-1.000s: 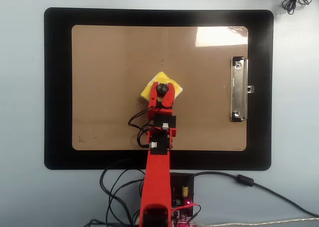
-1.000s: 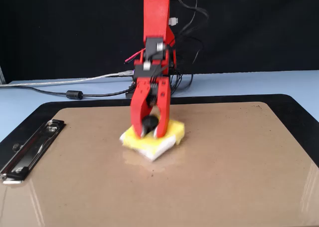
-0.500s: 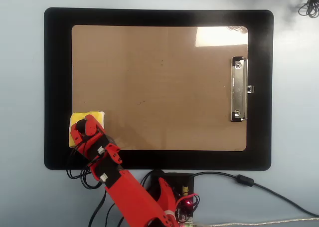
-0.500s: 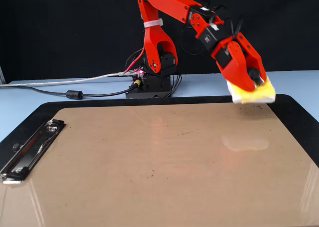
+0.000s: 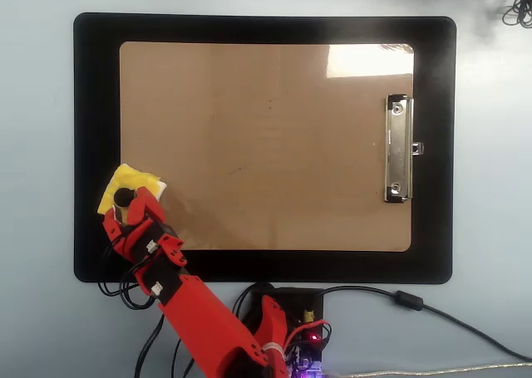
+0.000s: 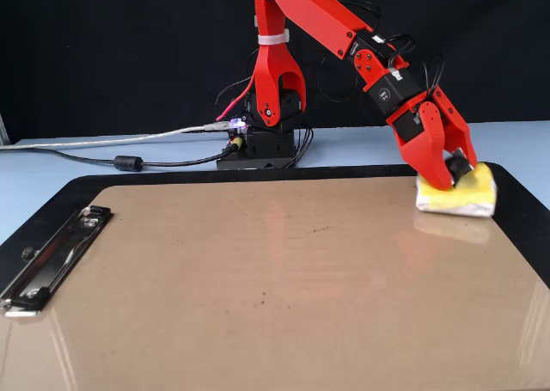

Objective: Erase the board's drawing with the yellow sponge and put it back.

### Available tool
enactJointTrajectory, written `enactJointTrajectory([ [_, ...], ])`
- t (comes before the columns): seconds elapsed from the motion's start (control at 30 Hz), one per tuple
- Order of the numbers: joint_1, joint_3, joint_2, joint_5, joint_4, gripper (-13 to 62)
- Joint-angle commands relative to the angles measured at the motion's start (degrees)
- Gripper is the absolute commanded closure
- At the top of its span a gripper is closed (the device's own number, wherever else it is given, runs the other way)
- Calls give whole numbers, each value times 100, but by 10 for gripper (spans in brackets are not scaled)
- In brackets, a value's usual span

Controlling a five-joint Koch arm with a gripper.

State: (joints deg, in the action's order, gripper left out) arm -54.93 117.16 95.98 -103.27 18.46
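- Desk (image 5: 33, 145): pale blue-grey surface; a large black mat (image 5: 96, 104) lies flat on it. In the fixed view the backdrop (image 6: 103, 47) behind the desk is black.
- Yellow sponge (image 5: 133, 181): at the left edge of the overhead view, sitting across the lower-left corner of the board and the mat beside it. In the fixed view it appears to rest on the surface (contact underneath not fully clear).
- Pincer (image 5: 126, 202): red jaws set around the sponge's black knob (image 5: 122, 198), slightly parted, one jaw either side; whether they press on the knob cannot be told.
- Board (image 5: 266, 145): tan-brown and glossy, centred on the mat, with window glare at upper right. A faint short dark mark (image 5: 237, 170) shows near its middle.
- Metal clip (image 5: 399, 149): on the board's right short edge.
- Cables (image 5: 432, 307): trail right from the arm's base (image 5: 287, 311).
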Motion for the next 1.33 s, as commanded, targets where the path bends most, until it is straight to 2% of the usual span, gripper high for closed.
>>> enactJointTrajectory([
  [0.0, -26, -413, 703, -316, 563, 169],
  [0.13, 79, -1538, 1415, -598, 3384, 168],
  [0.2, 422, -2452, 1608, -624, 5616, 167],
  [0.33, 2083, -3639, 1573, -185, 9396, 164],
  [0.4, 3155, -3032, 1723, 580, 9492, 166],
  [0.6, 5142, -185, 3067, 2426, 8183, 164],
  [0.7, 5396, 1195, 3823, 2514, 7603, 161],
  [0.77, 5440, 1811, 3867, 2461, 7541, 160],
  [0.9, 5467, 2329, 3867, 2443, 7532, 154],
  [1.3, 5449, 2347, 3867, 2461, 7506, 152],
])
